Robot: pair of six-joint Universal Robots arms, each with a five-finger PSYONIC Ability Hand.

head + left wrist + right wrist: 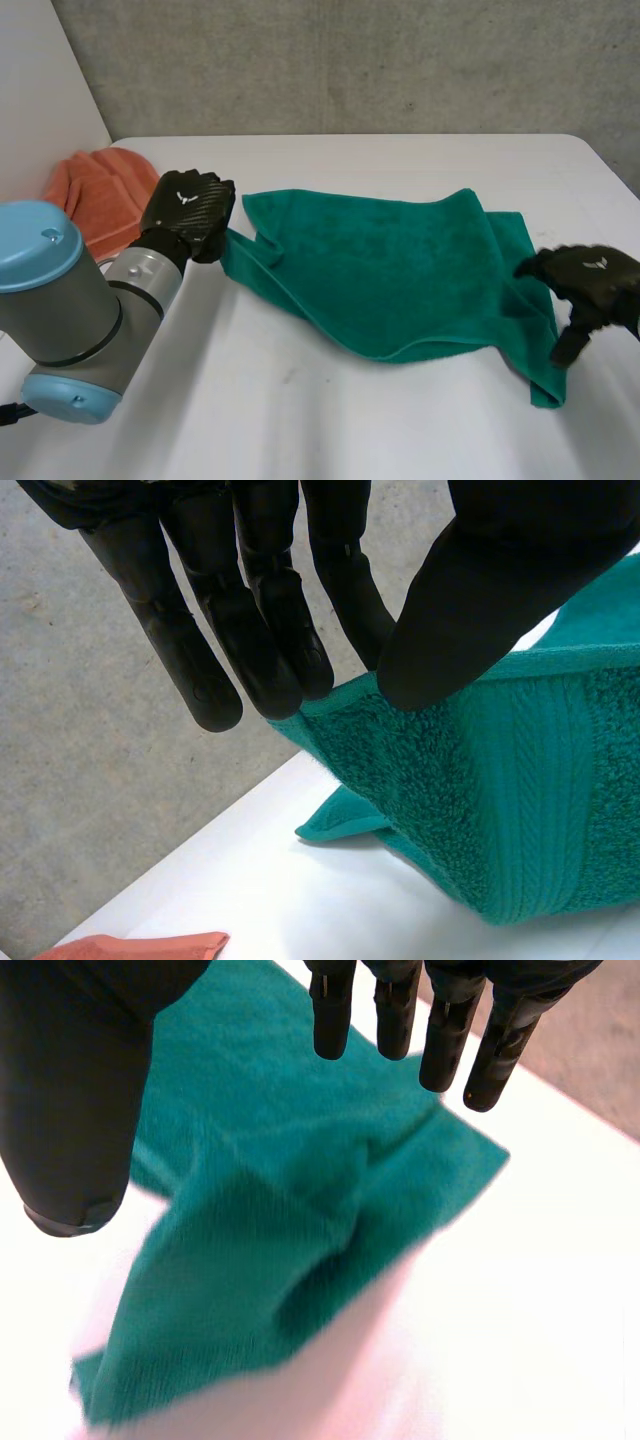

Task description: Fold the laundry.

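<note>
**Hidden or cut off**
- In the head view the back of the left hand (190, 212) covers the point where it meets the green towel (390, 270). The grip cannot be read there.
- The right hand (585, 275) stands over the towel's right edge and hides a short stretch of it. From this angle it cannot be told whether the hand touches the cloth.
- The left arm (70, 300) blocks the near-left part of the worktop (300, 420).
- An orange cloth (100, 195) lies at the far-left corner, partly behind the left hand.

**Added by the wrist views**
- Left wrist view: the fingers (280, 630) and thumb (500, 590) pinch the towel's hemmed edge at its left corner. The cloth hangs in a fold from the pinch down to the worktop.
- Right wrist view: the fingers (445, 1030) are straight and the thumb (80, 1090) is set well apart from them. The hand is wide and holds nothing. The towel lies below the palm, rumpled, with one corner out on the bare worktop.

**Towel position**
- The towel lies spread across the middle of the worktop between the two hands. Its right side is doubled over a lower layer.
</note>
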